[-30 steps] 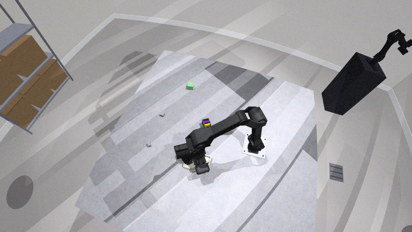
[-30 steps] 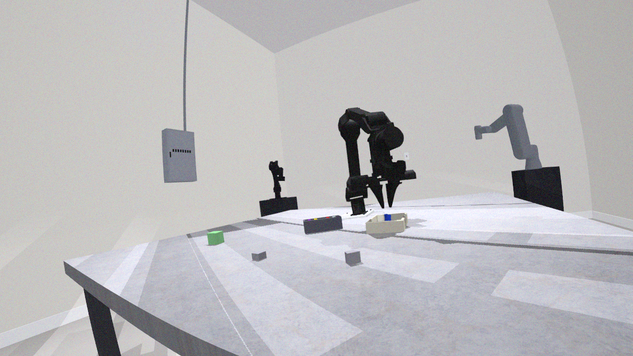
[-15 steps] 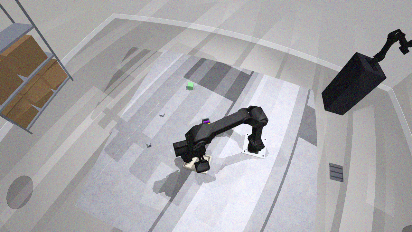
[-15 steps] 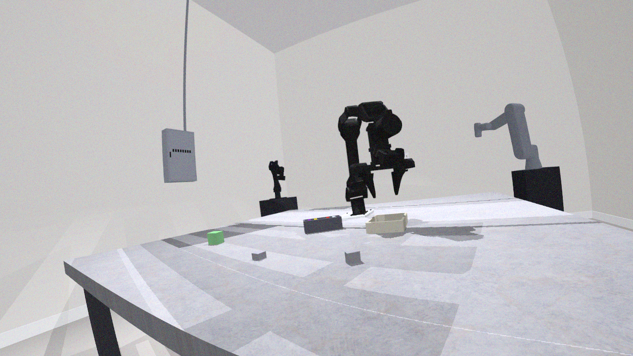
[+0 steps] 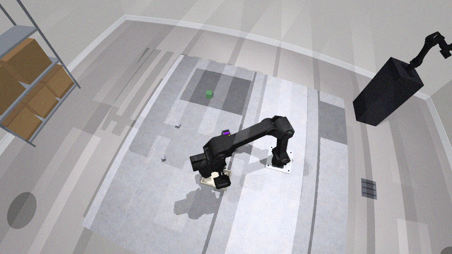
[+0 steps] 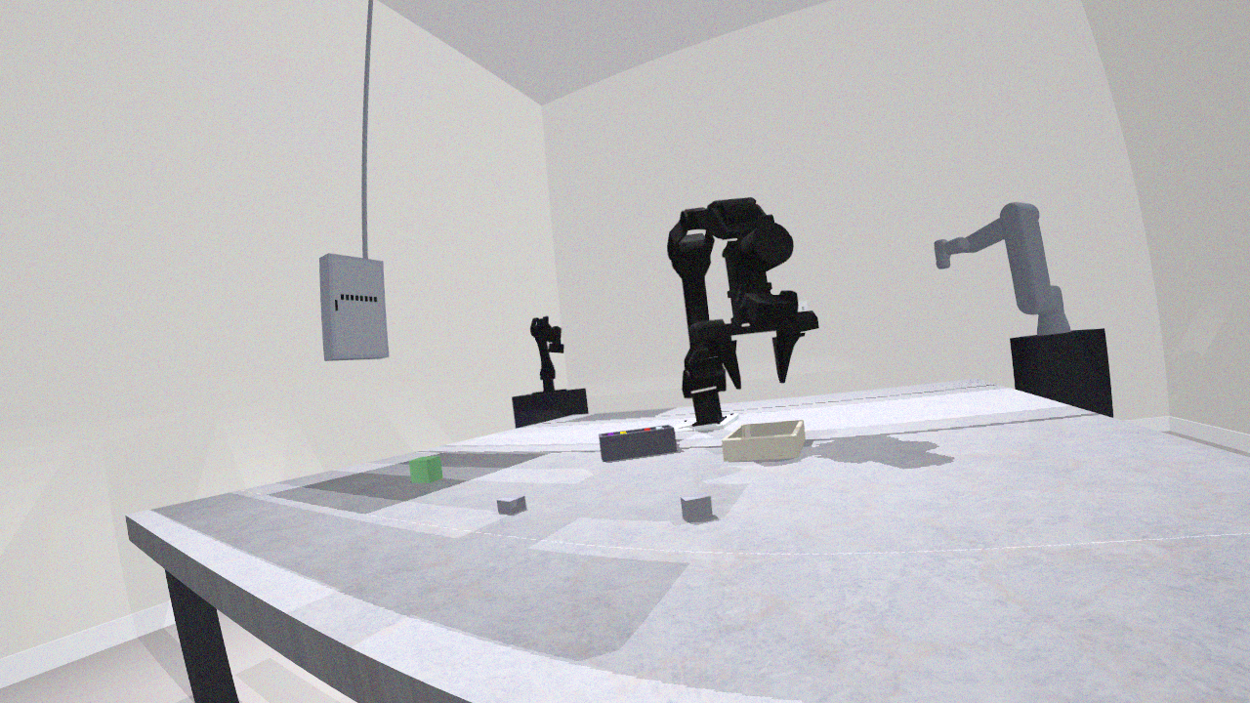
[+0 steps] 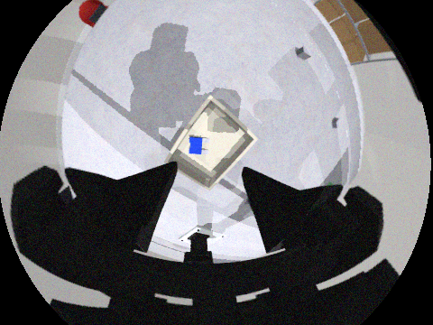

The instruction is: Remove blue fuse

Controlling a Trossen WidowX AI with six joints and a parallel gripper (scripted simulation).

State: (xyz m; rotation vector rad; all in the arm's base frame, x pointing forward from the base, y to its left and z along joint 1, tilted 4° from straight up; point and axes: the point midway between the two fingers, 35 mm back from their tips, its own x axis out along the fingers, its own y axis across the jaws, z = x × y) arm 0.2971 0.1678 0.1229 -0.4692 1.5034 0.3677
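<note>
The blue fuse point(image 7: 195, 145) lies in the cream tray point(image 5: 208, 185) point(image 6: 760, 450) point(image 7: 234, 117), near its left corner in the wrist view. In the exterior view the tray's front wall hides it. My gripper point(image 6: 759, 385) point(image 7: 209, 169) is open, its fingertips well apart and above the tray, with nothing between them. In the top view the arm hides the fingertips. The dark fuse block point(image 6: 638, 445) stands beside the tray. A purple fuse point(image 5: 226, 133) point(image 6: 610, 434), a yellow fuse point(image 6: 623, 433) and a red fuse point(image 6: 646, 429) show at its top.
A green cube point(image 5: 208, 94) point(image 6: 425, 469) stands beyond the fuse block. One small grey block point(image 5: 177, 126) point(image 6: 511, 505) point(image 7: 335, 122) and another grey block point(image 5: 163, 158) point(image 6: 696, 508) point(image 7: 301, 52) lie on the table, apart from the tray. The upper arm passes close beside the fuse block in the top view.
</note>
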